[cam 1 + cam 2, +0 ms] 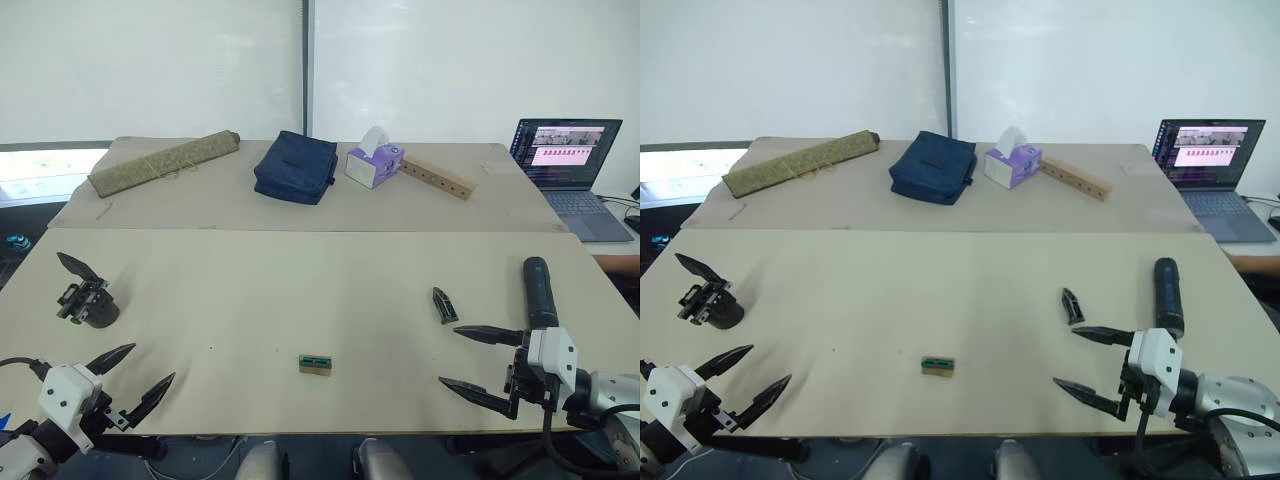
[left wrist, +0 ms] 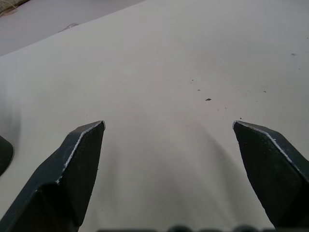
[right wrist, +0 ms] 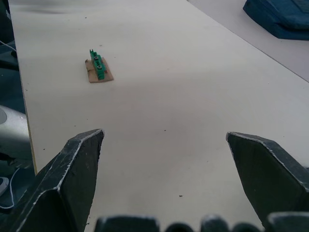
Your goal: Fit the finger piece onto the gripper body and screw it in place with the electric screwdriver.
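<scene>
Both our grippers, left point(image 1: 138, 382) and right point(image 1: 472, 358), hover wide open, empty, over the near table point(image 1: 300, 290) edge.
Electric screwdriver point(image 1: 537, 291) lies far right, gripper body point(image 1: 88, 298) far left, finger piece point(image 1: 444, 305) just beyond our right gripper; we should pinch its flat sides first.

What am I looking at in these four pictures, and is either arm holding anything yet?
Two pictures come from the humanoid robot's head, looking down over a pale table. Two come from wrist cameras, looking along each arm's black fingers. The left gripper and right gripper are open and hold nothing. On the table lie the chunky black gripper body at the left, the small black pointed finger piece and the long black electric screwdriver at the right, and a small tan-and-green block near the front edge.
</scene>
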Robot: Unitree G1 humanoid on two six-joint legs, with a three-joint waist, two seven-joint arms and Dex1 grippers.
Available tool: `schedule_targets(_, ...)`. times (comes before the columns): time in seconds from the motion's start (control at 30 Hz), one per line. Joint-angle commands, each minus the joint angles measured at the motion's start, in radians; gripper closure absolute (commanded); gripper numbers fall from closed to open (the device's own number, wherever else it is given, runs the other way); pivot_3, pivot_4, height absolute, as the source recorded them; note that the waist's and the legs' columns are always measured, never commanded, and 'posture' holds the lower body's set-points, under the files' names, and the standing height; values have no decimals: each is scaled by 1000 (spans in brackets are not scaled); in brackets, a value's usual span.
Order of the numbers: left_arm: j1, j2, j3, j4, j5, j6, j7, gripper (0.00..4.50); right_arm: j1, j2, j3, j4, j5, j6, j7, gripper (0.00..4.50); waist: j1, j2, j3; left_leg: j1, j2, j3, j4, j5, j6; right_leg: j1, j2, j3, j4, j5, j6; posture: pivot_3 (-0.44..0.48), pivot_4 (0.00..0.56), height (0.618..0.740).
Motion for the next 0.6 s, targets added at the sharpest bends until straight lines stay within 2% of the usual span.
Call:
schedule_targets(0.03,-8,2,8,-24,-24,4,10,0,-5,4,-16,-3,6,-13,2,24,0,0,0,0,0,0,0,0,0,0,0,0,0,0,0,0,150,740)
schedule_targets(0.17,-16,-12,27,-54,-94,69,35,0,-29,25,6,-9,22,9,-14,24,0,0,0,0,0,0,0,0,0,0,0,0,0,0,0,0,150,740)
schedule_targets(0.33,-4,-31,92,-90,-171,177,129,0,-74,78,34,-92,83,100,-92,24,-5,0,0,0,1,0,0,0,0,-1,0,1,0,1,-1,0,150,740)
schedule_targets(0.47,32,-122,158,-81,-198,163,204,0,-109,203,59,-166,165,24,-92,24,-11,0,1,0,2,-1,-2,0,-1,-1,0,1,-1,0,0,0,150,740)
schedule_targets(0.6,65,-214,209,-42,-203,152,277,0,-136,269,91,-159,136,-81,-47,24,-11,-1,2,-1,2,-1,-3,-1,-1,-1,0,1,-3,1,1,0,150,740)
